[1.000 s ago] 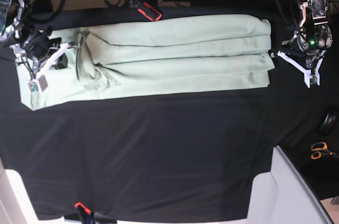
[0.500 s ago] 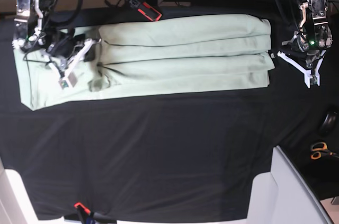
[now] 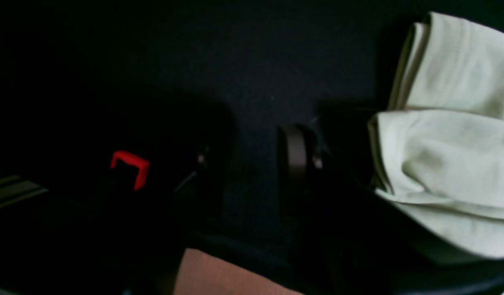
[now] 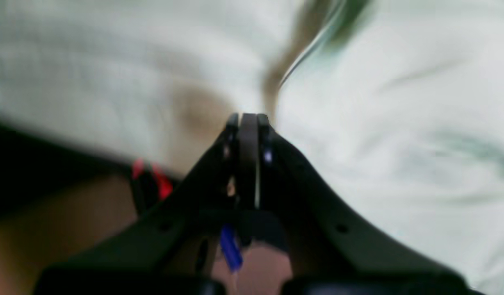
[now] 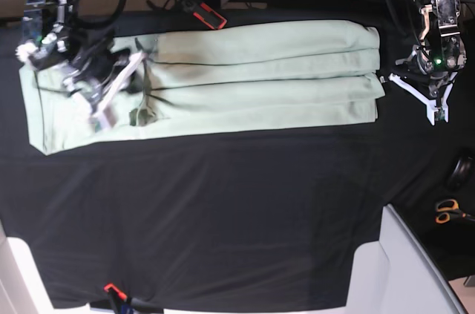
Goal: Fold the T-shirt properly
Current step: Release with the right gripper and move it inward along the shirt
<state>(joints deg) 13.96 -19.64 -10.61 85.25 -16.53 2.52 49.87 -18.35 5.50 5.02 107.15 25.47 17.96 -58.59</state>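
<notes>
The pale mint T-shirt [image 5: 260, 76] lies as a long folded strip across the far part of the black tablecloth. My right gripper [image 5: 142, 53] is over the shirt's left part, shut on a raised pinch of its fabric. The blurred right wrist view shows the shut gripper [image 4: 247, 119] with a crease in the T-shirt [image 4: 399, 123] running from its tip. My left gripper [image 5: 386, 76] rests just off the shirt's right edge. In the left wrist view this gripper [image 3: 252, 159] stands open over bare black cloth, the stacked T-shirt [image 3: 448, 155] layers beside it.
The black tablecloth [image 5: 223, 217] covers the table. A red-and-black tool [image 5: 204, 11] lies at the far edge beside cables. Orange-handled scissors [image 5: 447, 210] lie at the right. A white surface [image 5: 401, 269] cuts in at the lower right corner.
My right gripper has travelled rightward over the shirt's left end, carrying a bunched fold of fabric with it. The left arm has stayed still.
</notes>
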